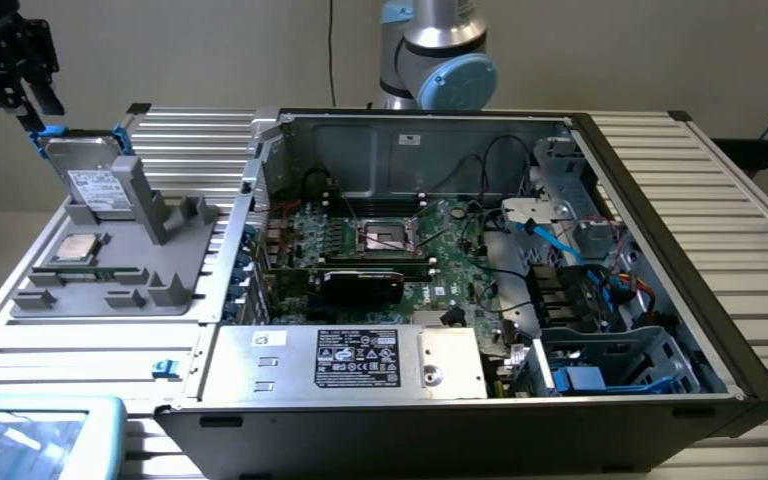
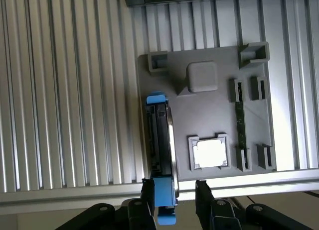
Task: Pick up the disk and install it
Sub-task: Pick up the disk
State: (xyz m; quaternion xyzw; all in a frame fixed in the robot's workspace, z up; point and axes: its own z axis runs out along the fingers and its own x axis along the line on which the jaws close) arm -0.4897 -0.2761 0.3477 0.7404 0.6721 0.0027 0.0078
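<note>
disk (image 1: 95, 178): flat silver-grey drive, white barcode label on its face, bright blue carrier frame clipped round the edges. stands upright on edge in the grey holder (image 1: 84, 285) on the ribbed surface (image 1: 37, 350), tilted slightly back.

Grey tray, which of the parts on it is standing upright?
The disk in its blue frame, propped on edge; the square chip lies flat in its pocket.
</note>
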